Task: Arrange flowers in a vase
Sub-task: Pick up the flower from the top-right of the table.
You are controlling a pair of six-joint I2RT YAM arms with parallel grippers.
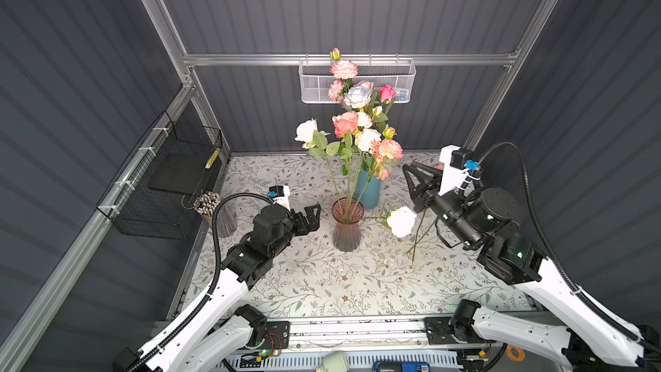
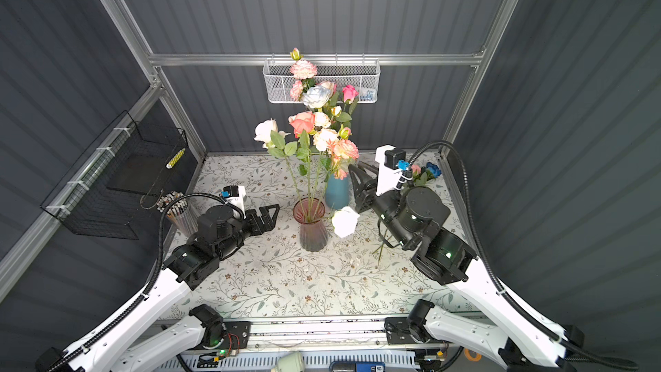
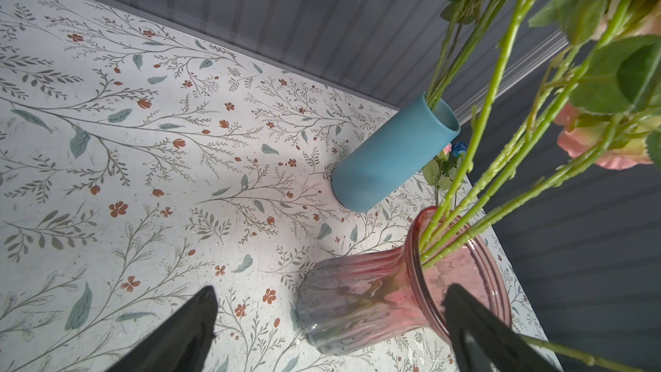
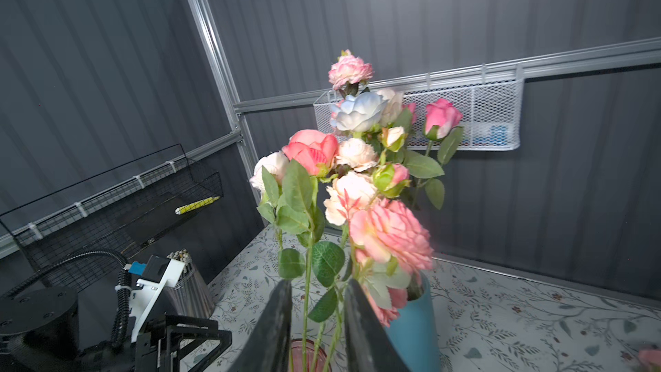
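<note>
So, in both top views we find the flowers [image 1: 357, 127] split between two vessels. A few long stems stand in the pink glass vase [image 1: 347, 230] at mid-table, and the thicker bunch fills the blue vase [image 1: 370, 191] just behind it. A white rose [image 1: 401, 221] hangs low beside the pink vase's rim; we cannot tell whether its stem foot sits inside. Loose stems [image 1: 416, 243] lie on the table [image 1: 322, 280] under the right arm. In a top view a pink bloom [image 2: 416, 169] and a blue bloom [image 2: 433, 170] lie at the far right corner. We judge the arranging partway done, with those loose ones left to place. The left gripper [image 1: 312, 218] sits wide open and empty just left of the pink vase. The right gripper [image 1: 408, 166] points at the blue vase's bunch. The bare front of the table gives the freest room.

In the left wrist view the spread fingers [image 3: 186, 331] frame the pink vase, one just in front of its rim. The table's far edge meets the wall close behind the blue vase.

In the right wrist view the jaws stand a little apart with nothing between them. Blooms crowd just ahead, so we see little clearance there.
</note>
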